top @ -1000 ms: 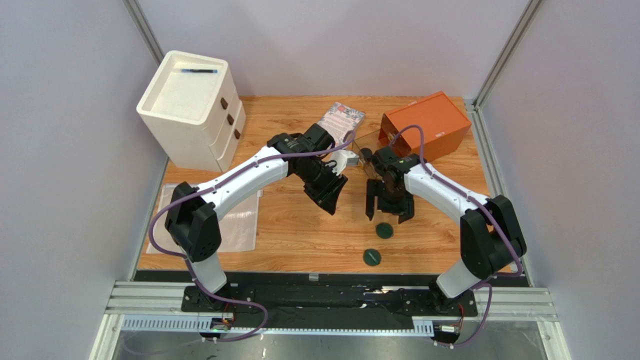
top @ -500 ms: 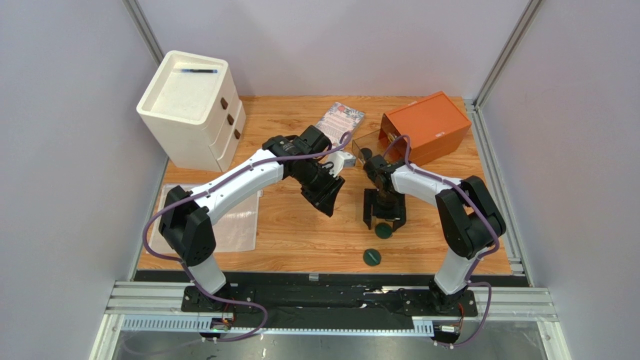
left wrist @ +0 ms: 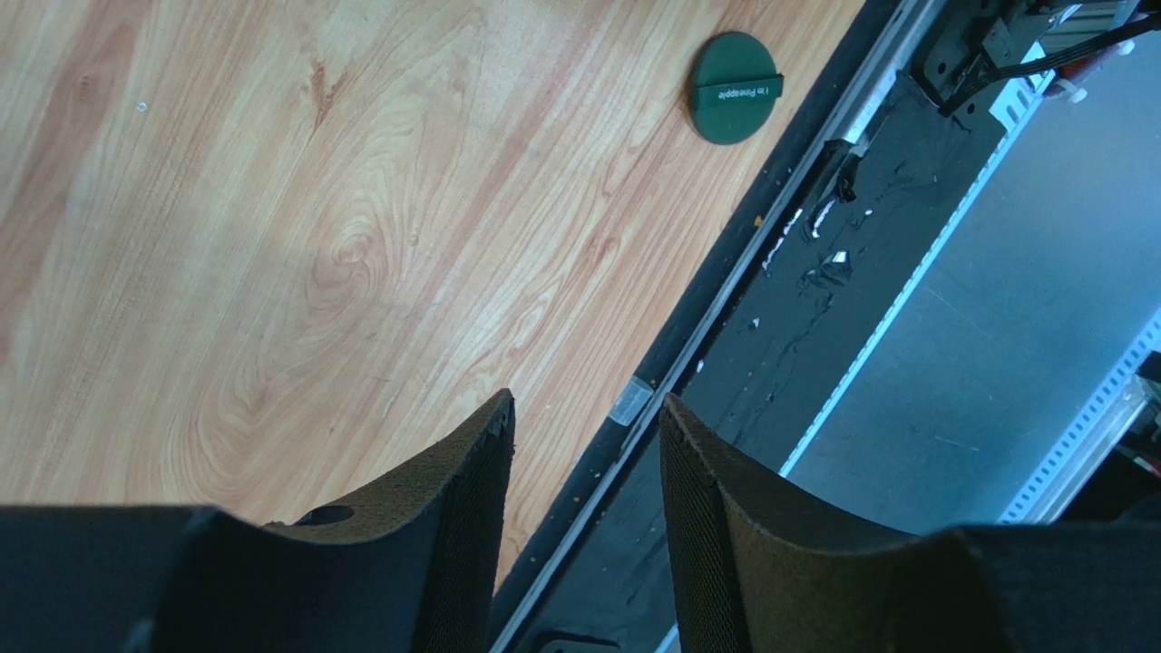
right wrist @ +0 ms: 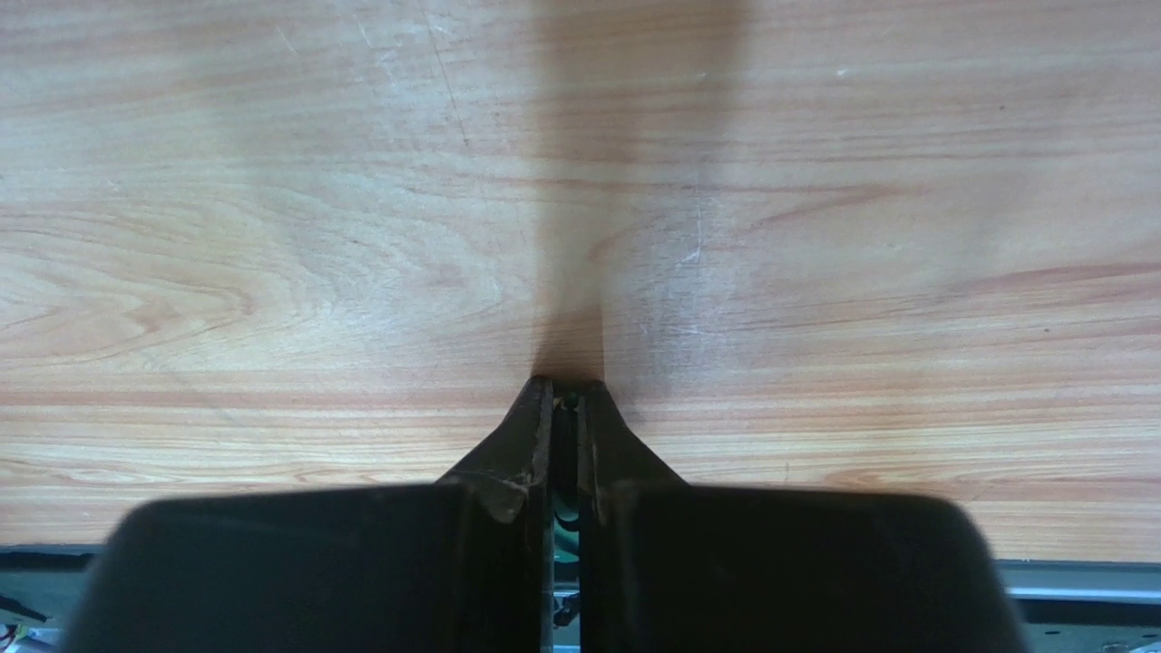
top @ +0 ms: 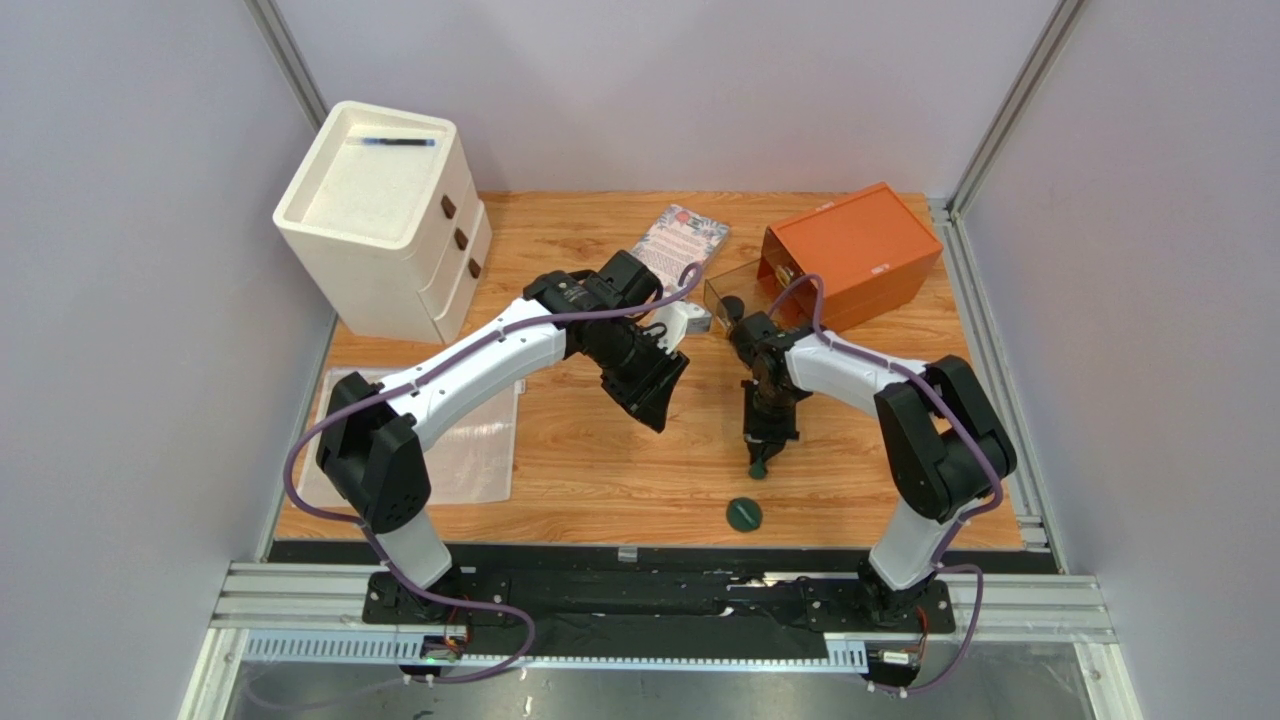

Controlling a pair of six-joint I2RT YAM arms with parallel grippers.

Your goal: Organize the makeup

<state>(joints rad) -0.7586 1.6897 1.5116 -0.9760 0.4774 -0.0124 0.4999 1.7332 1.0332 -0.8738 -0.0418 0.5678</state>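
My right gripper (top: 762,447) points down at the wooden table (top: 601,465), shut on a dark-green disc (top: 759,467) held on edge. In the right wrist view only a thin green sliver of this disc (right wrist: 566,514) shows between the closed fingers of that gripper (right wrist: 566,388). A second flat dark-green disc (top: 742,515) lies near the table's front edge, also visible in the left wrist view as the disc (left wrist: 736,89). My left gripper (top: 649,393) hovers over mid-table, open with nothing between its fingers (left wrist: 463,490). Another dark round piece is visible in the clear tray.
An orange box (top: 849,252) stands at the back right with a clear tray (top: 732,281) in front of it. A floral booklet (top: 684,234) lies at the back centre. A white drawer cabinet (top: 383,210) with a black pen (top: 398,141) on top stands back left. A clear sheet (top: 481,450) lies left.
My right gripper came toward the front edge, lowered over the nearer-centre green disc and closed on it. The left arm has barely moved.
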